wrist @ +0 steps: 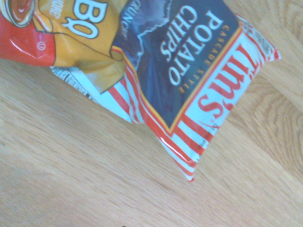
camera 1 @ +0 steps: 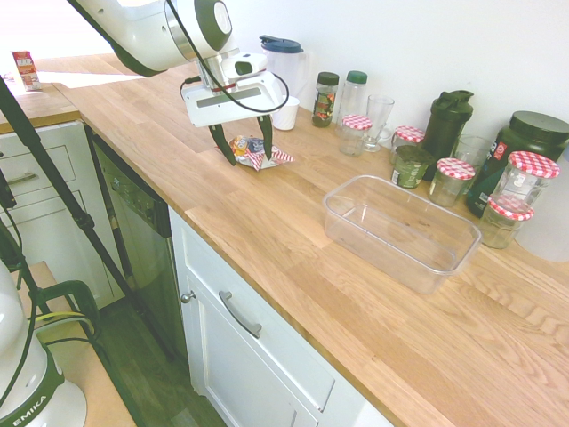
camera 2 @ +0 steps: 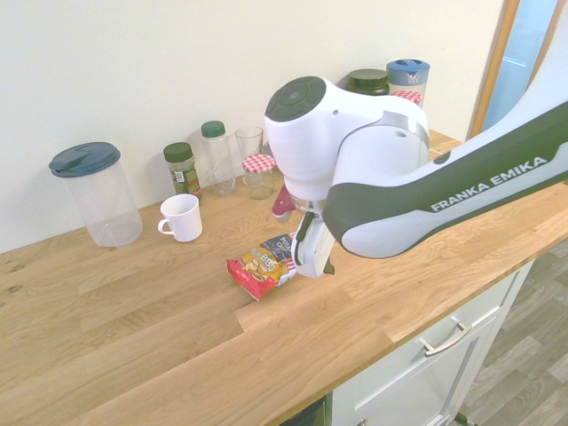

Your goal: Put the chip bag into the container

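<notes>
Foil bag: chip bag (camera 2: 262, 268), red, mustard and dark blue, lying on the table (camera 1: 293, 276), and here I am right over it!
Jaws: mine (camera 1: 242, 158), spread wide, one finger to either side of the bag in the first exterior view, nothing clenched, presumably lined up for a pinch across it.
White mug: standing near the bag (camera 2: 182, 218), on the wall side, and I'd want to lift clear of it.
Clear container: waiting further along the table (camera 1: 400, 233), around the middle of its depth, open side up, surely set that way so I can drop the bag straight in.
Checked-lid jars: behind the container (camera 1: 452, 181), toward the wall, probably parked there to leave the front approach free.
Next: close gently, I judge; foil could slip or crumple.
</notes>
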Controlling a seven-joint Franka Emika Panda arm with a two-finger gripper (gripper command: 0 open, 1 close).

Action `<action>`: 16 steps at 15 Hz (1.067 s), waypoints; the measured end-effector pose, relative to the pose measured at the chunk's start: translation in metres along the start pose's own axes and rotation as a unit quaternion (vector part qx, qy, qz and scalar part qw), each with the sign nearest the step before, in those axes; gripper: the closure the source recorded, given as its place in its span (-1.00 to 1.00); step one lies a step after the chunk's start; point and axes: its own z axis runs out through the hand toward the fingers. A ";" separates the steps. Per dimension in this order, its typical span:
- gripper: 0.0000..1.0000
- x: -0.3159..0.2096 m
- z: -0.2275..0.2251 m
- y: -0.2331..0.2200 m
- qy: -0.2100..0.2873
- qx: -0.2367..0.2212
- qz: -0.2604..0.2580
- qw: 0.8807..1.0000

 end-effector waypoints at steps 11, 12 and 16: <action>-1.00 0.029 0.012 -0.033 0.000 -0.076 -0.068 0.995; -1.00 0.031 0.012 -0.036 0.000 -0.083 -0.076 0.994; -1.00 0.031 0.010 -0.050 -0.007 -0.090 -0.104 0.991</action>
